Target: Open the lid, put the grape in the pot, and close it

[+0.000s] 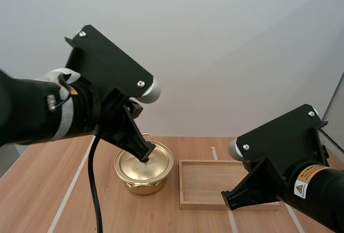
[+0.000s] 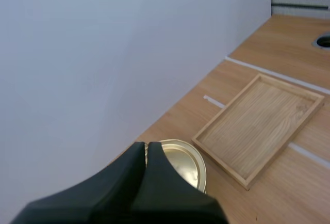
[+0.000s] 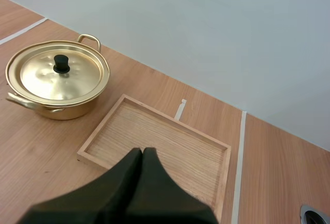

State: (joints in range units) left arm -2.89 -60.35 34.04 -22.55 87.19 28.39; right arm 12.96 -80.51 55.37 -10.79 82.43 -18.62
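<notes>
Plain pale wall behind a wooden table
The light-grey wall (image 1: pixel 215 39) is bare and evenly lit; the table (image 1: pixel 43 190) shows warm wood grain crossed by thin white strips (image 1: pixel 70 187) and a round hole (image 3: pixel 317 214)

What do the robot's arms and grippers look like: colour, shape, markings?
Both arms are black and rounded. The left arm wears a white band near its wrist; the right arm carries a yellow and white label. The left gripper and the right gripper each have two black fingers that taper to a tip.
</notes>
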